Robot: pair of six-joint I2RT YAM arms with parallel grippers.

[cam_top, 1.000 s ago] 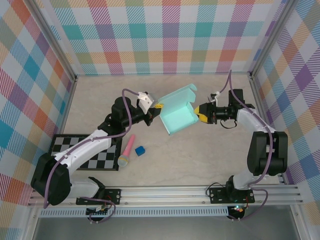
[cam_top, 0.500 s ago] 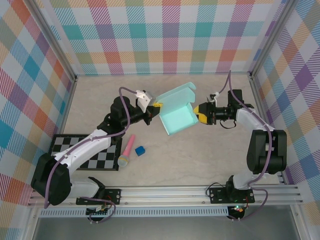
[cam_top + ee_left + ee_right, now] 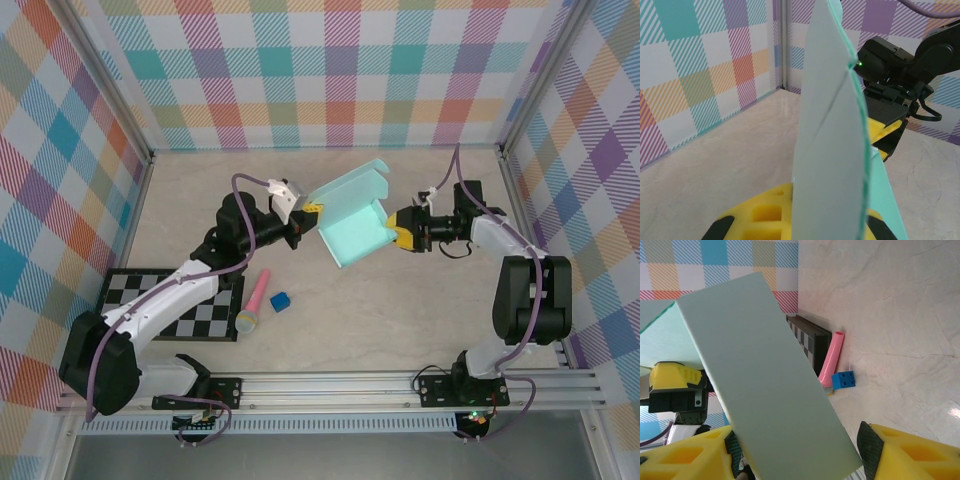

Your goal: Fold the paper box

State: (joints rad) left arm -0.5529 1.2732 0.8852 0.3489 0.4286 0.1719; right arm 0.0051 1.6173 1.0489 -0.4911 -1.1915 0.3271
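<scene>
The paper box (image 3: pixel 355 228) is a pale mint card box, part-formed, with its lid flap raised, held off the table between the two arms. My left gripper (image 3: pixel 312 222) is shut on the box's left wall, and that card (image 3: pixel 832 145) rises edge-on out of its yellow fingers (image 3: pixel 752 217). My right gripper (image 3: pixel 398 229) is open at the box's right side. A wall panel (image 3: pixel 765 390) stands between its pads, with its lower corner reaching the right pad (image 3: pixel 871 445). The left gripper (image 3: pixel 677 385) shows behind the panel.
A pink toy microphone (image 3: pixel 254 301) and a small dark blue brick (image 3: pixel 280 300) lie near the front left, beside a black-and-white checkerboard (image 3: pixel 175 305). Plaid walls and metal posts (image 3: pixel 505 150) enclose the pale table.
The right gripper's jaws have spread wider around the box's right wall. The left gripper and the box have moved slightly up and left.
</scene>
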